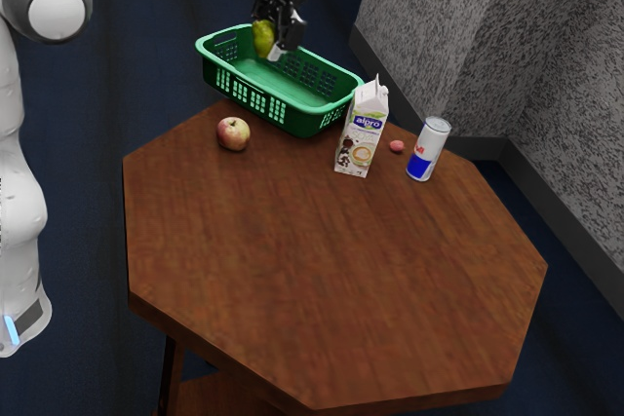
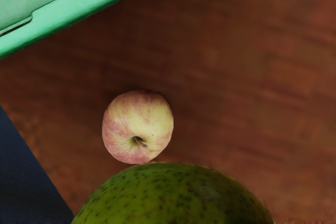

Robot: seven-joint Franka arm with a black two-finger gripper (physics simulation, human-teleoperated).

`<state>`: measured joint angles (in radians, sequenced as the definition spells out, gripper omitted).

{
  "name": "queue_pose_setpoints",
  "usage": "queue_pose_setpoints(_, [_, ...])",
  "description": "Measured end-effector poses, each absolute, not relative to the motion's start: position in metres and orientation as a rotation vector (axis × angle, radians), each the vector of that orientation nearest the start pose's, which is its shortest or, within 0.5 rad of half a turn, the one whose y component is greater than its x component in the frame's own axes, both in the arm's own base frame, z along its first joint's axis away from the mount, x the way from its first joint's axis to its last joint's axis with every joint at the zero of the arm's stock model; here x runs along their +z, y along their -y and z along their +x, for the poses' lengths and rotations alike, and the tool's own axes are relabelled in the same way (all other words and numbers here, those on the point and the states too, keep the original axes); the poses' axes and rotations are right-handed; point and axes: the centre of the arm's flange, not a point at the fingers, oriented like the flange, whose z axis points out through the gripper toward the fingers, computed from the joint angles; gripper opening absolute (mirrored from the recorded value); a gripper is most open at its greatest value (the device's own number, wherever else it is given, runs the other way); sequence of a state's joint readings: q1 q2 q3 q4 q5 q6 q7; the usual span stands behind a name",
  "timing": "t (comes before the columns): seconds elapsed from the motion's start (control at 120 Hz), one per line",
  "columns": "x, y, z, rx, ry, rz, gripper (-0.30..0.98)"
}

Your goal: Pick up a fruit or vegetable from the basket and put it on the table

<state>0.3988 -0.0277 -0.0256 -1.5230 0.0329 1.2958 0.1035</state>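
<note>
In the exterior view my gripper (image 1: 272, 34) is up over the green basket (image 1: 263, 109), shut on a green-yellow fruit (image 1: 263, 39), which hangs in the air at the basket's near-left part. The same speckled green fruit (image 2: 173, 198) looms large at the wrist view's lower edge. A red-yellow apple (image 1: 233, 133) rests on the table (image 1: 331, 260) just outside the basket; the wrist view shows this apple (image 2: 137, 127) beside the held fruit, along with the basket's rim (image 2: 79, 11).
Right beside the basket a white alpro carton (image 1: 362, 133) stands upright. Past it are a small pink item (image 1: 397, 146) and a silver-and-blue can (image 1: 428, 149). Wide bare wood stretches across the table's near half. A grey wall (image 1: 478, 36) rises behind.
</note>
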Motion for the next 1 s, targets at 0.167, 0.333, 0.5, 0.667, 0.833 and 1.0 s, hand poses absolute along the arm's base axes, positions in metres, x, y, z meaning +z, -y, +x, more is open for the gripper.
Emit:
queue_pose_setpoints(0.167, [0.636, -0.144, 0.497, 0.324, 0.280, -3.118, 0.34])
queue_pose_setpoints(0.333, [0.629, -0.054, 0.521, 0.316, 0.017, -3.117, 0.34])
queue_pose_setpoints(0.5, [0.615, 0.044, 0.533, 0.326, -0.260, -3.104, 0.34])
queue_pose_setpoints(0.667, [0.595, 0.099, 0.542, 0.329, -0.408, -3.093, 0.34])
queue_pose_setpoints(0.833, [0.575, 0.044, 0.567, 0.310, -0.242, -3.119, 0.34])
queue_pose_setpoints(1.0, [0.565, 0.049, 0.576, 0.279, -0.248, -3.097, 0.50])
